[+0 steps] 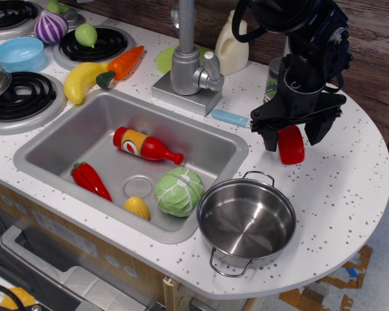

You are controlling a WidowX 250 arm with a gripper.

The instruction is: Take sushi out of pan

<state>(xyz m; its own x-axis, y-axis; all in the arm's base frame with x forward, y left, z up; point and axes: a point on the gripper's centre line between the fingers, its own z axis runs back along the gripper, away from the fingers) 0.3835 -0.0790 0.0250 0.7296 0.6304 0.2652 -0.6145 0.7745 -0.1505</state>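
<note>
The sushi (292,146), glossy red, lies on the white speckled counter to the right of the sink, just beyond the pan. The pan (246,223) is a round shiny steel pot with wire loop handles near the counter's front edge, and it holds nothing. My gripper (293,136) stands straight over the sushi with its black fingers (268,138) spread on either side. A small gap shows between the right finger and the sushi, so the gripper is open.
The sink basin (71,139) holds a ketchup bottle (146,146), a red chili (89,180), a cabbage (179,191) and a corn piece (137,208). A faucet (185,61), a white jug (233,43) and a small blue piece (230,118) stand behind the sink. The counter's right edge curves nearby.
</note>
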